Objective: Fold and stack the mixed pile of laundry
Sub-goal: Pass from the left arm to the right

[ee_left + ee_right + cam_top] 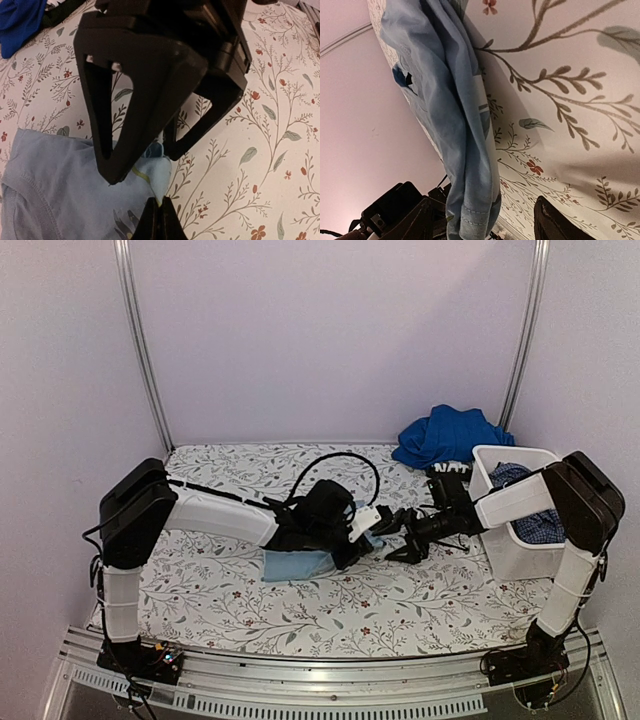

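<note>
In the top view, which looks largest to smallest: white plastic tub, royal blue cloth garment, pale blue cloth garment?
1. White plastic tub.
2. Royal blue cloth garment.
3. Pale blue cloth garment, partly hidden by the left arm.

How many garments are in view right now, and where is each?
4. The royal blue one lies at the back beside the white tub. The pale blue one is mid-table. The black one is beside the tub and the checked one inside it. More may be hidden underneath.

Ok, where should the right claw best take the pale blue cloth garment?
Probably the stitched hem edge of the pale blue cloth garment, approached from the right: that bunched fold lies between the fingers of the open right claw, beside the corner that the shut left claw pinches.
</note>
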You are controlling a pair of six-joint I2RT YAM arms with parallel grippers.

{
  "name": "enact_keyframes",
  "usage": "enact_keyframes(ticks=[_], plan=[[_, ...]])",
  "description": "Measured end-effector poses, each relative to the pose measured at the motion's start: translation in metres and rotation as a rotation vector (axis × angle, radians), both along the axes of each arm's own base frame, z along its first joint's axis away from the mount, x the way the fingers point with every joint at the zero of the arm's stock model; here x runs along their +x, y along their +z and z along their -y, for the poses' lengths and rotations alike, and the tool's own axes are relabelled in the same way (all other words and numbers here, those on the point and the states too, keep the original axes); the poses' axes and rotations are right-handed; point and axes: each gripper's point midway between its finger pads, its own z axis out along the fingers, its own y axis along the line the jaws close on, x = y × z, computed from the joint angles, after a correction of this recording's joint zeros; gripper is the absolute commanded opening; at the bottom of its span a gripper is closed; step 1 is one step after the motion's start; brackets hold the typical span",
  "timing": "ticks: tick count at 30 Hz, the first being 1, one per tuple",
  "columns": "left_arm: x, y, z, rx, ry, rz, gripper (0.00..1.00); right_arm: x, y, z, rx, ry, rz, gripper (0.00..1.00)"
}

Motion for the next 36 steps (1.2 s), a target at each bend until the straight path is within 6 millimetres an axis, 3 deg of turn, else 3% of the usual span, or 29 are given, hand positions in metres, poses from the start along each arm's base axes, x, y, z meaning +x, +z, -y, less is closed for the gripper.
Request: enact_keyframes(ticks=[5,15,26,36], plan=[[0.001,0.000,-0.001,-0.002,0.003,-0.003,0.00,0.003,0.008,0.004,0.002,-0.075,-0.018,0.68],[0.005,0.006,0.002,-0.014,0.010,0.001,0.00,0.011,0.025,-0.021,0.082,-0.168,-0.054,0.65],[0.011,0.011,0.002,-0.030,0.025,-0.004,0.00,0.026,0.011,-0.031,0.055,-0.252,-0.094,0.64],[0.011,0.012,0.001,-0.042,0.011,-0.021,0.00,0.050,-0.003,-0.038,0.040,-0.299,-0.063,0.45]])
